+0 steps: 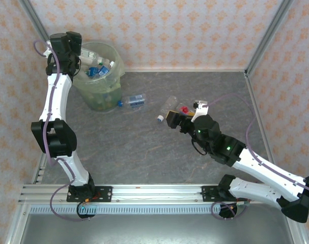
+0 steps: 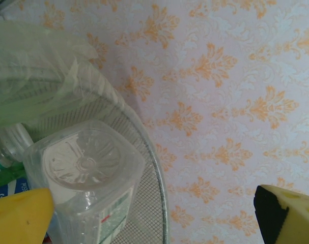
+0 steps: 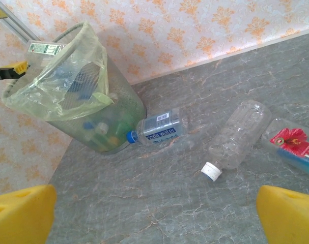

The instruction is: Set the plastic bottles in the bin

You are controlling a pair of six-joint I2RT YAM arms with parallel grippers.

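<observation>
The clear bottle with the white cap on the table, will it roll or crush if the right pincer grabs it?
The clear bottle looks empty, so probably light. It lies on its side on the flat table, so a nudge would likely roll it. Its thin, ribbed wall may dent under a firm squeeze.
</observation>
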